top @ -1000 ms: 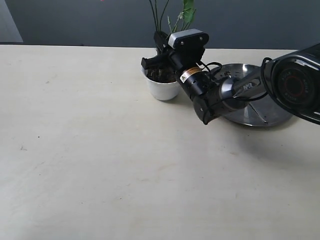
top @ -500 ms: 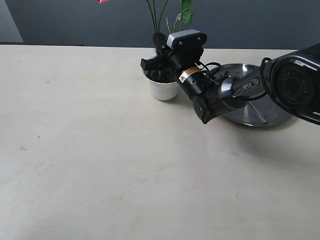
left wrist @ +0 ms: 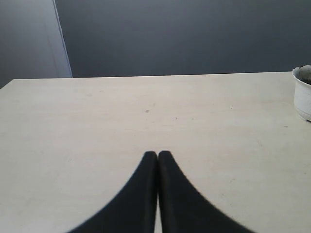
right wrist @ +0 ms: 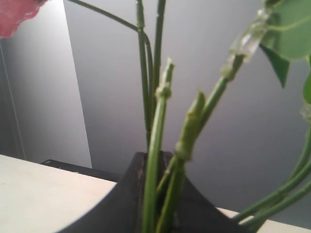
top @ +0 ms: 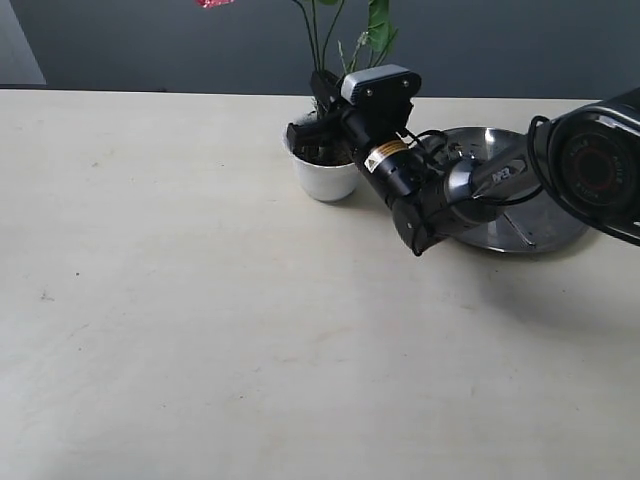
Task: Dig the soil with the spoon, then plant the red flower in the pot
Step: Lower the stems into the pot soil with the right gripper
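Note:
The white pot (top: 322, 178) stands at the back of the table with dark soil (top: 316, 152) in it. My right gripper (top: 312, 110) hovers just over its rim, shut on the green stems of the red flower (top: 322, 35). One red bloom (top: 214, 3) shows at the top edge. In the right wrist view the stems (right wrist: 154, 145) run up between the shut right gripper (right wrist: 156, 158), with a red bloom (right wrist: 14, 14) in the corner. The left gripper (left wrist: 158, 154) is shut and empty above bare table, the pot (left wrist: 303, 97) off to one side. A thin metal strip, perhaps the spoon (top: 520, 228), lies on the plate.
A large round steel plate (top: 555, 220) lies right of the pot, partly under the right arm. A dark wall runs behind the table's far edge. Broad green leaves (top: 378, 25) hang above the wrist camera housing (top: 378, 82).
The right gripper and flower have shifted slightly right and down over the pot. The red bloom has come further into view at the top edge.

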You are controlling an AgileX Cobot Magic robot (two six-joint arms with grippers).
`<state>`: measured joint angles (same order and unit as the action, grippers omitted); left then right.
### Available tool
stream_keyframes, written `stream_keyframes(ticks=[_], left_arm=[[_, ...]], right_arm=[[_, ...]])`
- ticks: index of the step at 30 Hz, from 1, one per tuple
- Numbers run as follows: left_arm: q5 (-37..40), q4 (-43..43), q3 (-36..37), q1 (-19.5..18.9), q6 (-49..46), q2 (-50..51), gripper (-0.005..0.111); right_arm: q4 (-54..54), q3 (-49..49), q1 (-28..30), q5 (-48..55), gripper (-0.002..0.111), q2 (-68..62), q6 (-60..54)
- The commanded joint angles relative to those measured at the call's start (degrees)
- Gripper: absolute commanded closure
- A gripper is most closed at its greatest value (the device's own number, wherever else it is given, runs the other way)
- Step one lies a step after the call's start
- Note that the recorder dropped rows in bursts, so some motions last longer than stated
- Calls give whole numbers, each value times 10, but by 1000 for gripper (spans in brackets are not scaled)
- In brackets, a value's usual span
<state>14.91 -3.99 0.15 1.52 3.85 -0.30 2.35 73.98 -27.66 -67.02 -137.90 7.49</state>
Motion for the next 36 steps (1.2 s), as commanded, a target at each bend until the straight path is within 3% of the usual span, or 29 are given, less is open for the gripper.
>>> stream_keyframes(ticks=[1,14,26,36], left_arm=[[-4,-2,-2,3,0,3,105],[-5,-2,-2,3,0,3,105],[-5,-2,-2,3,0,3,105],[-5,-2,-2,3,0,3,105]], right_arm=[[12,-18,4,44,109,-4,2],[75,-20,4,84,109,-4,14],[20,-63,4,50,109,-4,14],[22,-63,4,98,109,-5,14]])
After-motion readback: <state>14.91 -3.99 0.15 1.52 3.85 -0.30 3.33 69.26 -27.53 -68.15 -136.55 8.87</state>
